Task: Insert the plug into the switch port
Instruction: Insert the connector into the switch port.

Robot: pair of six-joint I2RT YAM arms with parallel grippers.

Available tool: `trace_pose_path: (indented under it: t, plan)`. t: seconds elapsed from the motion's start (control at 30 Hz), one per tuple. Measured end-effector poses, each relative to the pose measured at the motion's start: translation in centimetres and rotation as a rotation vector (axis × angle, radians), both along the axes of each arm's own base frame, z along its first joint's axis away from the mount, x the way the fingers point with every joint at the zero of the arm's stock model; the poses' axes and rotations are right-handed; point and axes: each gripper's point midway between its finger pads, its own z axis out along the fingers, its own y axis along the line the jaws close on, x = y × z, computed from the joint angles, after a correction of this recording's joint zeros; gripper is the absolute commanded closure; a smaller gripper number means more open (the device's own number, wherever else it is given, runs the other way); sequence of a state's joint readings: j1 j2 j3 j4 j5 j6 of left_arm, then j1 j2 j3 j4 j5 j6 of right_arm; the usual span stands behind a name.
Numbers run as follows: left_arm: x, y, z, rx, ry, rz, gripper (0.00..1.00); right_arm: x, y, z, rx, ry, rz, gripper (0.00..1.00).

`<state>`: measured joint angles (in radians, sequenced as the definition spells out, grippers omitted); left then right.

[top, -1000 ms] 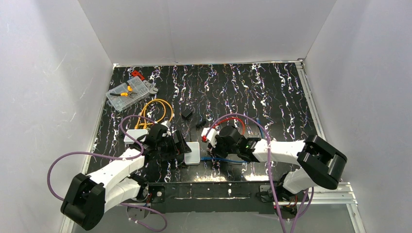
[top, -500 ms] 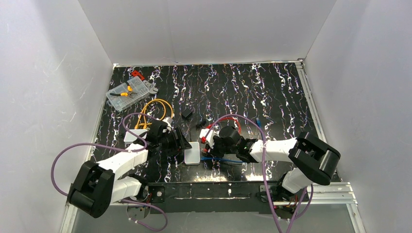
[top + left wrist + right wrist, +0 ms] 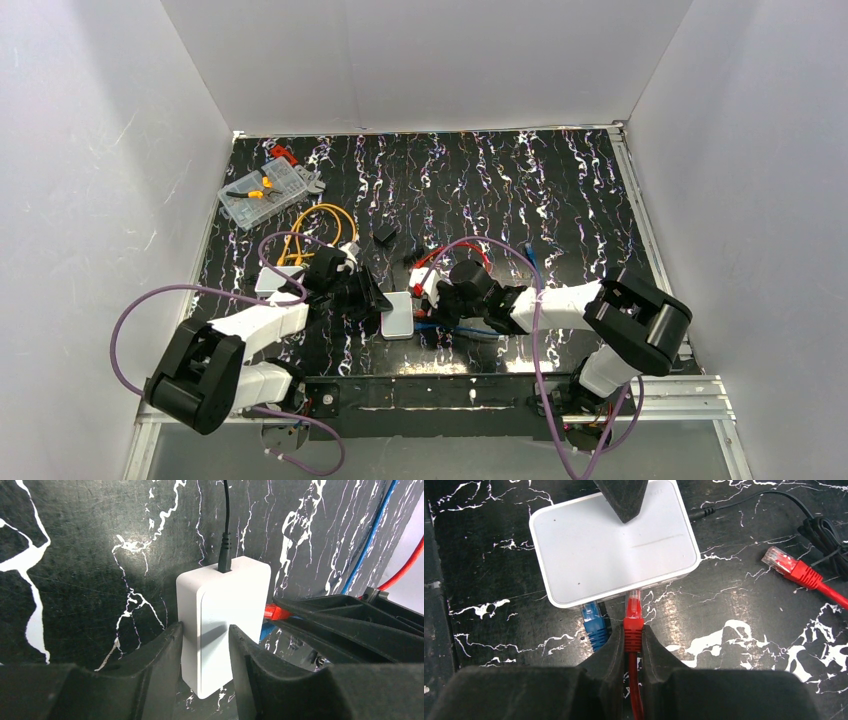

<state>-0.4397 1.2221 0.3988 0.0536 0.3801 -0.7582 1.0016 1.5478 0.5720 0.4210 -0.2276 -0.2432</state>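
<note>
The switch (image 3: 397,318) is a pale grey-white flat box lying between the two arms. My left gripper (image 3: 205,640) is closing its fingers (image 3: 165,652) on the switch (image 3: 222,605), one at its side and one over its top face. The right gripper (image 3: 632,632) is shut on the red plug (image 3: 633,622). The plug's clear tip touches the switch's near edge (image 3: 624,592), just right of a blue plug (image 3: 594,622) seated there. The port opening itself is hidden under the rim. A black cable (image 3: 224,555) enters the switch's far end.
A second red plug (image 3: 784,562) lies loose to the right. At the back left are a clear parts box (image 3: 265,190) and a coiled yellow cable (image 3: 318,225). A smaller white box (image 3: 272,280) lies by the left arm. White walls enclose the mat.
The left gripper's jaws have narrowed from wide open onto the switch. The right gripper has edged left towards the switch with the red plug.
</note>
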Motion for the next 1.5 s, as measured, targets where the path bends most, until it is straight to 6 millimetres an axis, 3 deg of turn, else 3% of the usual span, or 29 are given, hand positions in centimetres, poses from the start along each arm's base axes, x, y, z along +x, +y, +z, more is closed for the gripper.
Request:
trace_pose_path:
  t: [0.63,1.5]
  plan:
    - [0.6,-0.7,-0.3,-0.041,-0.007,-0.031,0.73,-1.3,-0.4,-0.5,0.036,0.054,0.019,0.99]
    - [0.9,-1.0,-0.2,-0.054,-0.024,-0.046,0.76,-1.3,-0.6,-0.7,0.093,0.039,-0.050,0.99]
